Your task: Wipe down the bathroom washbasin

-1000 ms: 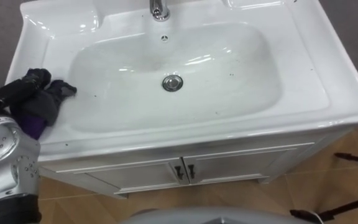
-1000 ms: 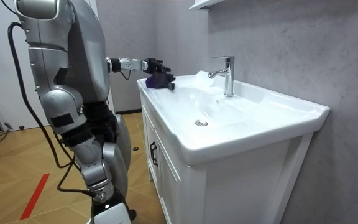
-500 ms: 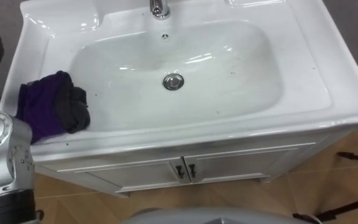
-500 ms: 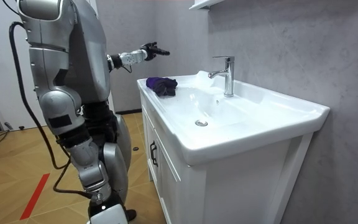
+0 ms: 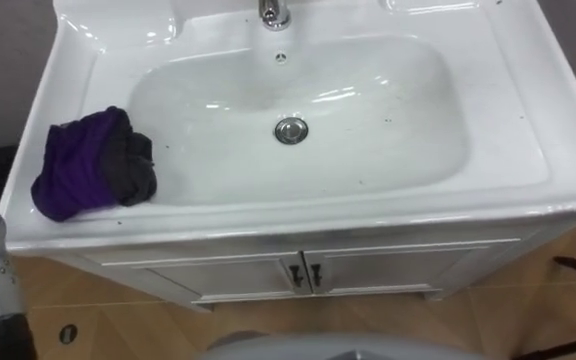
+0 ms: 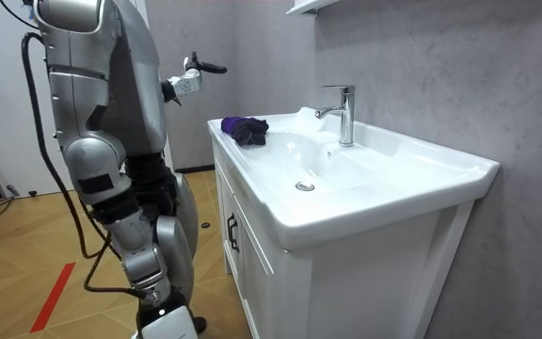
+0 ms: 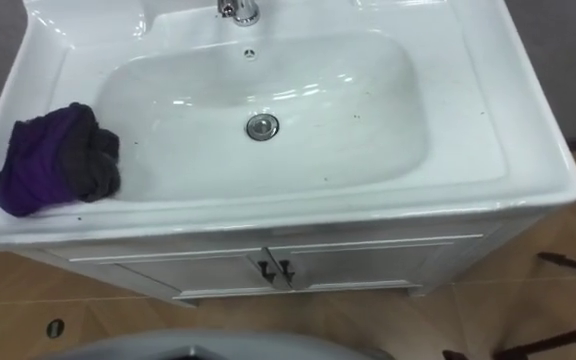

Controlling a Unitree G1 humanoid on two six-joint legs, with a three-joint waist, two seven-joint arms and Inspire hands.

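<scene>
- The left robot hand (image 6: 199, 71) is held up in the air in front of the robot, as the room view shows. Its fingers are stretched out straight and apart, with nothing in them. It is off the left end of the counter, higher than the cloth and well apart from it.
- The cloth (image 5: 93, 175) is purple with a dark grey part. It lies bunched on the left rim of the counter (image 5: 528, 120), toward the near edge, with its grey side at the lip of the basin (image 5: 388, 170).
- The basin is a white, shallow, rounded bowl sunk in the counter. Small dark specks (image 5: 386, 116) dot its right and near slopes.
- The drain (image 5: 291, 130) is a round metal plug at the middle of the bowl. The overflow hole (image 5: 281, 57) is on the far wall, in line with it.
- The faucet (image 6: 344, 113) is chrome and stands upright at the middle of the far rim, with its spout reaching over the bowl.
- A shallow recess (image 5: 133, 25) is moulded into the far left corner of the counter.
- Under the counter is a white cabinet (image 5: 398, 270) with two doors shut. Its two dark handles (image 5: 303, 273) sit side by side where the doors meet.
- The robot stands upright in front of the counter, facing the cabinet, on a wooden floor (image 6: 26, 245) with a red strip (image 6: 53, 297) on it.
- A grey wall (image 6: 422, 75) rises behind the faucet, and the edge of a white shelf (image 6: 309, 7) juts out above.
</scene>
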